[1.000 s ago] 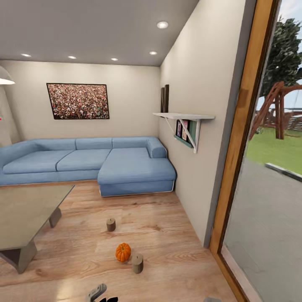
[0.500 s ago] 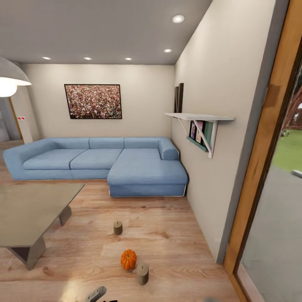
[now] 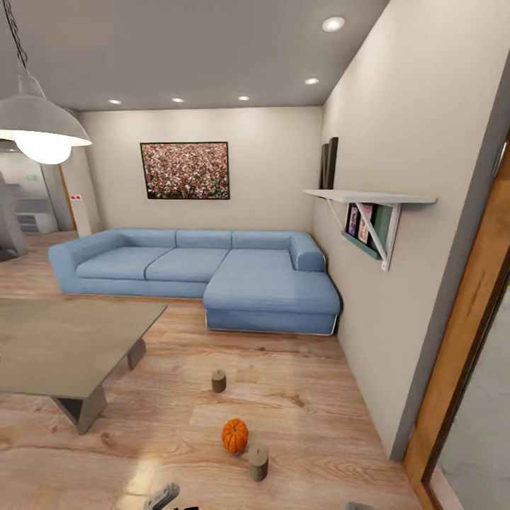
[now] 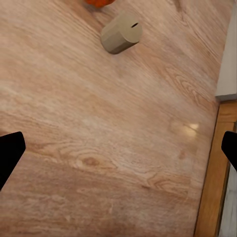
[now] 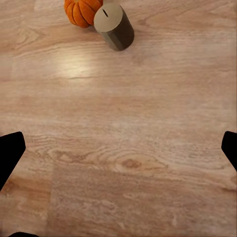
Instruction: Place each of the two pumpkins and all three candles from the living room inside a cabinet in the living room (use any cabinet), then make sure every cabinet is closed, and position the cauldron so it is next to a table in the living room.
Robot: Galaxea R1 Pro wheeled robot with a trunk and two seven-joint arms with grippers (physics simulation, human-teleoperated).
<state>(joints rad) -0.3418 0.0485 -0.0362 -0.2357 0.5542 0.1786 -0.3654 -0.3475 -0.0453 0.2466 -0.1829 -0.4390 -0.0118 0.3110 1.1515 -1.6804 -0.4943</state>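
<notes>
One orange pumpkin [image 3: 235, 435] sits on the wooden floor a little ahead of me, with a tan candle [image 3: 258, 463] standing right beside it and a second candle [image 3: 218, 381] farther off. The left wrist view has the near candle [image 4: 121, 33] and the pumpkin's edge [image 4: 98, 2] beyond my open left gripper [image 4: 118, 148]. My right gripper [image 5: 118, 148] is open too, above bare floor, short of the pumpkin [image 5: 84, 11] and candle [image 5: 114, 26]. The low grey-beige table [image 3: 64, 347] stands to the left. The cabinet and the cauldron are out of view.
A blue corner sofa [image 3: 212, 273] lines the far wall under a picture. A wall with a white shelf [image 3: 368, 198] runs along the right, ending at a wooden door frame [image 3: 460, 368]. A pendant lamp [image 3: 39, 131] hangs at the upper left.
The camera has turned left: the sofa, shelf, pumpkin and candles slid right in the picture, the glass door mostly left it, and the lamp came into view. The things themselves have not moved.
</notes>
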